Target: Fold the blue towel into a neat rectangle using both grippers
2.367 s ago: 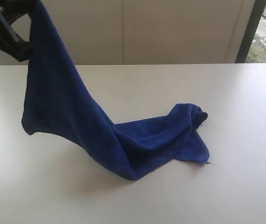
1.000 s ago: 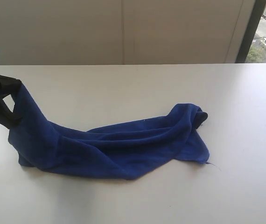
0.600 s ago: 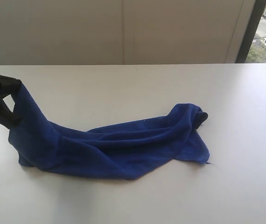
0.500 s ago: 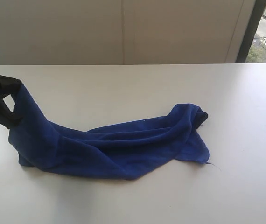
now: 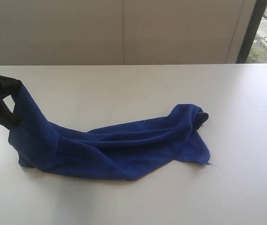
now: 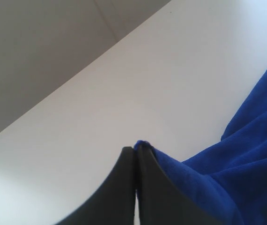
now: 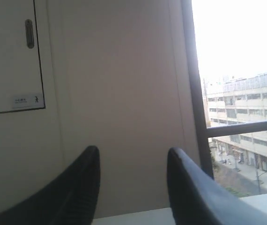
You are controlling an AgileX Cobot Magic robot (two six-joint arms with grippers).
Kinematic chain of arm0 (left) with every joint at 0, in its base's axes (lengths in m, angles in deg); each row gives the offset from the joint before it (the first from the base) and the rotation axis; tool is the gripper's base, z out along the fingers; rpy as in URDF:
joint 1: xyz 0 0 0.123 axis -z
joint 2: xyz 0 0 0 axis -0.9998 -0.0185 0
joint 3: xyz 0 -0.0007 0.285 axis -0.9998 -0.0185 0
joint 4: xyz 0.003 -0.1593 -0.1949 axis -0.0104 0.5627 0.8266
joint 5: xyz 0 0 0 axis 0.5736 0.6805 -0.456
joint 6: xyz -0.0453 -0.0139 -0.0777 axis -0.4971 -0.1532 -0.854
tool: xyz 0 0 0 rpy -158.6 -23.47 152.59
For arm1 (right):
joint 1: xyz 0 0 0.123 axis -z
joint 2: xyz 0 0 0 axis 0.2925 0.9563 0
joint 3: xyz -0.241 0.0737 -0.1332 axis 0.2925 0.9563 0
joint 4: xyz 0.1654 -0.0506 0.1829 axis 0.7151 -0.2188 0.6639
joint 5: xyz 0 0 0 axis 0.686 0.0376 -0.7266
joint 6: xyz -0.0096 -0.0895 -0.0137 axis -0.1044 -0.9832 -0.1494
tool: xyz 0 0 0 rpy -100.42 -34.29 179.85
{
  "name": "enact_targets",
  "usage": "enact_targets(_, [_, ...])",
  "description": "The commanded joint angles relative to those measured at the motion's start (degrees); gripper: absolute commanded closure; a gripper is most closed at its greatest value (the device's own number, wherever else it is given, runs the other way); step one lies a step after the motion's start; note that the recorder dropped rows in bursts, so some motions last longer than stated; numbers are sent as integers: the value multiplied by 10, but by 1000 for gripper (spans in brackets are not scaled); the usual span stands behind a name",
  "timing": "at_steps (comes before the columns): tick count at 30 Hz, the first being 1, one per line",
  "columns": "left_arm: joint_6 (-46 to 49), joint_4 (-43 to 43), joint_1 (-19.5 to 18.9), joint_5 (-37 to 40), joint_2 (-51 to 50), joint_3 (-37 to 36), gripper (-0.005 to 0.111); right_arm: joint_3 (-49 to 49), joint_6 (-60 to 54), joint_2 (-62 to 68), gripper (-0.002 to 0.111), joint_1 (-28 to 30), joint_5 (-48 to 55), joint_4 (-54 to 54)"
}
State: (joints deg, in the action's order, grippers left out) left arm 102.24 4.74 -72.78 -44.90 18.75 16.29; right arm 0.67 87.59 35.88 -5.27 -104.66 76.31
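Firstly, left arm pose: the left gripper (image 6: 135,154) comes in high over the left edge of the worktop (image 5: 124,89). It reaches in from outside the exterior view, so only its black end shows there, well above the surface.
Left jaws: pressed together, with no gap between the two black fingers (image 6: 119,187). They pinch one corner of the blue towel (image 5: 119,150), and a small tip of blue cloth pokes out just past the fingertips.
Right arm pose: the right gripper (image 7: 133,152) does not show in the exterior view. Its wrist camera looks out level at a pale wall (image 7: 124,93) and a window (image 7: 246,70), and only a thin strip of worktop shows beyond the fingers.
Right jaws: spread well apart, with nothing between them and nothing touching either finger.
Towel position: it lies as a long rumpled band across the middle of the worktop. It runs from the left edge to a little right of centre, well clear of the far and near edges.
Towel left end: lifted off the surface in a steep slope up to the pinched corner, while the cloth below it rests on the worktop.
Towel right end: bunched into a low hump. A flat corner spreads from it toward the near right corner of the worktop, and a thin thread (image 5: 215,166) trails from that corner.
Towel shape: creased in long folds along its length, not a rectangle.
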Motion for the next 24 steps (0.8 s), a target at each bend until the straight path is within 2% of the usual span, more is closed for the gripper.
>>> enact_targets(1, [-3,10,-2,5,1,-2,107,3,71,-2,65,3,-12,0])
enact_targets(9, [-3,10,-2,5,1,-2,107,3,70,-2,66,3,-13,0])
enact_targets(17, [-3,9,-2,5,1,-2,107,3,70,-2,96,3,1,0])
enact_targets(24, [-3,9,-2,5,1,-2,107,-14,69,33,108,3,31,0])
